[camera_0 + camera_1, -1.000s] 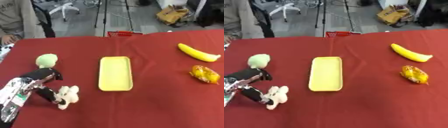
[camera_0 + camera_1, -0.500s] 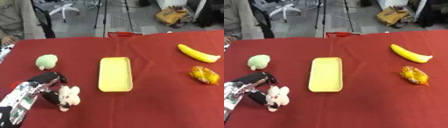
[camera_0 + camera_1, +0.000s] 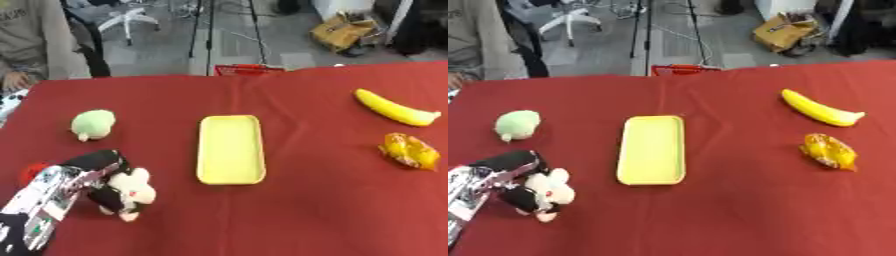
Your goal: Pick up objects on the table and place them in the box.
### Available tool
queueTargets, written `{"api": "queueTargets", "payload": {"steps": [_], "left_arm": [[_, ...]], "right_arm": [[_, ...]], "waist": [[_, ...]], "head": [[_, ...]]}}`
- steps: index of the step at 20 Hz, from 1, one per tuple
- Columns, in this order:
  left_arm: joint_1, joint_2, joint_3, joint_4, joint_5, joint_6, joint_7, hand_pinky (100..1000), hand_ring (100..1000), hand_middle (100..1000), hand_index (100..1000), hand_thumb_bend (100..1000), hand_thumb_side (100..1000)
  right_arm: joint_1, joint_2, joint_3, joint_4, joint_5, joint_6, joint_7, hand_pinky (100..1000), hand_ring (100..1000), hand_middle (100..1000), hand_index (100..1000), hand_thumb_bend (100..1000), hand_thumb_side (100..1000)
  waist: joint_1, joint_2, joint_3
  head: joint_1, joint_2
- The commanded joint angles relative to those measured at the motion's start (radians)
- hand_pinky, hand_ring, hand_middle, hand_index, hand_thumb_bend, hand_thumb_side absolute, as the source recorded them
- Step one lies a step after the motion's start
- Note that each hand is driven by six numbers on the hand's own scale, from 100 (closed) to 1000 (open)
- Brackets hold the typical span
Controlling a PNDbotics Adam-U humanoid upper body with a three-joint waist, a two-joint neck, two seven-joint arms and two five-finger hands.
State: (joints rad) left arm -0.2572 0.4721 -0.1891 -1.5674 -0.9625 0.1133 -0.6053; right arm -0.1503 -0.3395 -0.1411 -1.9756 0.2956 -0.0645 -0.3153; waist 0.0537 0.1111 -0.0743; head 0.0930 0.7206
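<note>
Probably the soft toy (image 3: 127, 192) is light and squashy, so it should give under the fingers and not slip; I judge the best place to take it is around the plump middle of its body, not by an ear or a foot, which would let it dangle. It is white, with something small and red on the face, and it lies at the near left of the table (image 3: 306, 220) on the red cloth. The left hand (image 3: 92, 172) is right against it, and its dark fingers seem to be curled on the toy's left side, though the view is too blurred to be sure of the pinch. The right hand is not visible. The yellow box (image 3: 231, 148), a shallow tray, lies empty in the middle, just right of the toy. A pale green plush (image 3: 93, 123) sits behind the hand; a banana (image 3: 394, 107) and an orange-yellow crinkled thing (image 3: 409, 151) are well apart at the right.
</note>
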Motion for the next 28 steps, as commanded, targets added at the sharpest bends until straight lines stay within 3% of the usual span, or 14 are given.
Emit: {"api": "queueTargets", "payload": {"steps": [1, 8, 13, 18, 24, 25, 26, 28], "left_arm": [[-0.018, 0.004, 0.026, -0.031, 0.031, 0.015, 0.047, 629, 427, 274, 399, 600, 457], [-0.107, -0.026, 0.047, -0.104, 0.125, 0.039, 0.073, 612, 459, 260, 392, 635, 469], [-0.212, -0.094, 0.025, -0.049, 0.168, 0.062, 0.140, 598, 471, 258, 394, 699, 468], [-0.329, -0.204, -0.041, 0.118, 0.080, 0.052, 0.219, 610, 483, 269, 403, 701, 471], [-0.391, -0.297, -0.082, 0.305, -0.086, 0.028, 0.364, 629, 488, 305, 420, 690, 494], [-0.393, -0.307, -0.082, 0.328, -0.103, 0.027, 0.395, 636, 503, 375, 465, 704, 509], [-0.392, -0.317, -0.079, 0.350, -0.117, 0.029, 0.431, 636, 503, 375, 465, 704, 509], [-0.389, -0.326, -0.078, 0.385, -0.136, 0.030, 0.483, 684, 581, 519, 595, 824, 544]], "right_arm": [[-0.013, -0.018, -0.006, -0.021, -0.011, -0.002, -0.003, 621, 712, 782, 854, 100, 706], [-0.012, -0.017, -0.005, -0.018, -0.012, -0.003, -0.002, 621, 712, 782, 854, 100, 706], [-0.011, -0.015, -0.003, -0.017, -0.014, -0.004, 0.000, 621, 712, 782, 854, 100, 706], [-0.014, -0.010, 0.002, -0.017, -0.018, -0.007, 0.005, 621, 712, 782, 854, 100, 707], [-0.015, -0.008, 0.004, -0.018, -0.022, -0.009, 0.009, 622, 713, 782, 854, 100, 708], [-0.015, -0.008, 0.005, -0.018, -0.023, -0.009, 0.009, 622, 713, 782, 854, 100, 707], [-0.016, -0.008, 0.005, -0.018, -0.023, -0.009, 0.009, 622, 713, 782, 854, 100, 707], [-0.016, -0.007, 0.004, -0.018, -0.023, -0.009, 0.010, 622, 712, 782, 854, 100, 708]], "waist": [[0.009, 0.000, 0.001], [0.008, -0.004, 0.001], [0.006, -0.006, -0.002], [0.001, -0.007, -0.011], [-0.003, -0.010, -0.019], [-0.003, -0.010, -0.020], [-0.003, -0.010, -0.021], [-0.003, -0.010, -0.021]], "head": [[-0.002, -0.008], [-0.002, -0.009], [0.000, -0.012], [0.003, -0.017], [0.007, -0.023], [0.007, -0.024], [0.007, -0.026], [0.007, -0.028]]}}
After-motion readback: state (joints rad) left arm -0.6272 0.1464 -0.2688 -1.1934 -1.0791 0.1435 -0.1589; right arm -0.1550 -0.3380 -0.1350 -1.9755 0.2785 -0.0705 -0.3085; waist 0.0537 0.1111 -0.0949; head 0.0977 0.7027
